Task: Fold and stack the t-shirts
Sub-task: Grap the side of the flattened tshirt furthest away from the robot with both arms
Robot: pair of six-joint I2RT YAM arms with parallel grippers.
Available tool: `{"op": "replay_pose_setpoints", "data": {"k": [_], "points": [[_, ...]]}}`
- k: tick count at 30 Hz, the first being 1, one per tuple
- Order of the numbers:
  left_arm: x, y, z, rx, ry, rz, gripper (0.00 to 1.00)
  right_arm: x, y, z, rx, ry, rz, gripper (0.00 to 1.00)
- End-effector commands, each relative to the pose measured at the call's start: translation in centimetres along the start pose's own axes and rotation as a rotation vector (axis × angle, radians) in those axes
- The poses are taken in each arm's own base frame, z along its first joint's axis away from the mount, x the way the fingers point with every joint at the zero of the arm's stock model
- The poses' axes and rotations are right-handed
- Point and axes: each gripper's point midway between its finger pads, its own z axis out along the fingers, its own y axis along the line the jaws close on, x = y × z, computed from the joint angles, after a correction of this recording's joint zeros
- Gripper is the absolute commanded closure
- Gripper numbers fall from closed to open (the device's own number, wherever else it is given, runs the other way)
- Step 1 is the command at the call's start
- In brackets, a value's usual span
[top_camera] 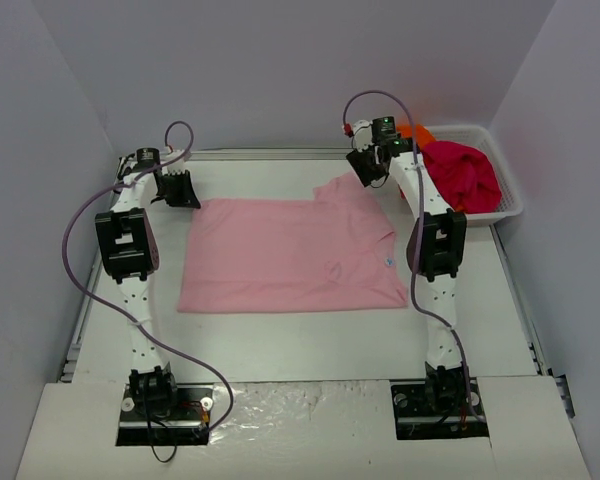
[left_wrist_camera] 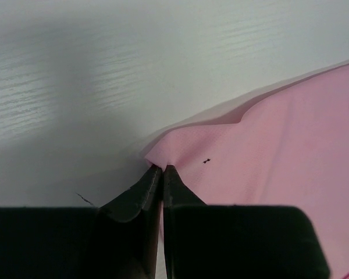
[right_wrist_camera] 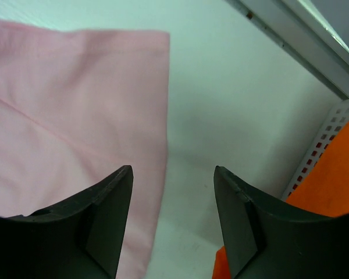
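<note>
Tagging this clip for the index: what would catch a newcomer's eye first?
The pink t-shirt spread flat mid-table dominates. The left gripper is pinched shut on its far-left corner, while the right gripper hangs open at the far-right sleeve's edge. At far right, a white basket holds a magenta shirt and an orange shirt.

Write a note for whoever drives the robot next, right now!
Left hand: shut on a corner of the soft light pink cloth t-shirt.
Right hand: open, empty, over its sleeve edge.
Pink shirt lies spread on the white table; crumpled magenta-red t-shirt and orange t-shirt sit in the white plastic mesh basket.
Done: pink shirt laid out.
Left: fold and stack all three.
</note>
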Motion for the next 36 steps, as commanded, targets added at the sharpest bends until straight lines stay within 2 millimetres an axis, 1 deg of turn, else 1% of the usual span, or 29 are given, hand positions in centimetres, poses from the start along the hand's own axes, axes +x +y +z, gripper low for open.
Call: {"op": "replay_pose_setpoints", "data": {"k": [1, 2, 3, 4, 5, 7, 8, 9, 10, 11, 12, 13, 14, 17, 19, 24, 27, 28, 30, 34, 36], "points": [[-1.8, -1.5, -2.6, -0.036, -0.033, 0.052, 0.98, -4.2, -1.4, -1.8, -0.089, -0.209, 0.134, 0.46], [-1.9, -1.7, -3.0, -0.048, -0.036, 0.058, 0.98, -4.9, -1.5, -1.9, -0.113, -0.248, 0.154, 0.44], [-2.1, -1.9, -3.1, -0.05, -0.041, 0.062, 0.98, -4.9, -1.7, -1.7, -0.142, -0.264, 0.204, 0.43], [-1.9, -2.1, -3.4, -0.049, -0.04, 0.062, 0.98, -5.3, -0.9, -1.7, -0.206, -0.296, 0.227, 0.43], [-1.8, -2.2, -3.4, -0.054, -0.037, 0.062, 0.98, -5.4, -0.6, -0.9, -0.245, -0.314, 0.254, 0.42], [-1.8, -2.4, -3.5, -0.057, -0.038, 0.066, 0.98, -5.4, 0.2, -0.2, -0.324, -0.336, 0.311, 0.42], [-1.9, -2.5, -3.7, -0.063, -0.04, 0.069, 0.98, -5.7, 1.0, 0.0, -0.377, -0.356, 0.319, 0.42], [-1.7, -2.5, -3.5, -0.072, -0.035, 0.074, 0.98, -5.6, 1.0, 1.2, -0.385, -0.37, 0.327, 0.41], [-1.9, -2.6, -3.7, -0.079, -0.037, 0.078, 0.98, -5.9, 1.1, 1.5, -0.392, -0.383, 0.334, 0.41], [-1.8, -2.6, -3.7, -0.083, -0.036, 0.079, 0.98, -5.9, 1.5, 2.4, -0.413, -0.397, 0.329, 0.39], [-1.7, -2.5, -3.6, -0.088, -0.032, 0.077, 0.98, -6.0, 1.6, 2.8, -0.421, -0.406, 0.325, 0.39], [-1.7, -2.7, -3.7, -0.087, -0.033, 0.078, 0.98, -6.8, 1.4, 2.6, -0.427, -0.43, 0.329, 0.38], [-1.4, -2.6, -3.6, -0.09, -0.028, 0.074, 0.98, -6.6, 2.0, 3.5, -0.462, -0.437, 0.333, 0.37], [-1.7, -2.5, -3.8, -0.113, -0.035, 0.086, 0.98, -7.1, 2.7, 4.4, -0.514, -0.466, 0.357, 0.34], [-1.5, -2.3, -3.8, -0.13, -0.03, 0.089, 0.98, -7.1, 2.9, 5.2, -0.528, -0.475, 0.37, 0.34], [-2.0, -1.9, -4.0, -0.15, -0.033, 0.101, 0.98, -7.0, 3.2, 6.4, -0.547, -0.487, 0.37, 0.33], [-2.0, -1.7, -3.6, -0.152, -0.029, 0.101, 0.98, -6.7, 3.2, 7.0, -0.544, -0.486, 0.369, 0.33], [-1.8, -1.9, -3.4, -0.15, -0.022, 0.103, 0.98, -6.3, 3.2, 7.5, -0.541, -0.481, 0.372, 0.32], [-1.5, -1.8, -3.0, -0.149, -0.013, 0.102, 0.98, -6.4, 3.2, 7.6, -0.541, -0.486, 0.37, 0.32], [-1.1, -1.5, -2.4, -0.154, -0.001, 0.1, 0.98, -5.6, 3.3, 8.7, -0.532, -0.466, 0.386, 0.32], [-1.0, -1.5, -2.4, -0.154, 0.002, 0.103, 0.98, -5.4, 3.1, 8.9, -0.526, -0.465, 0.392, 0.32]]}}
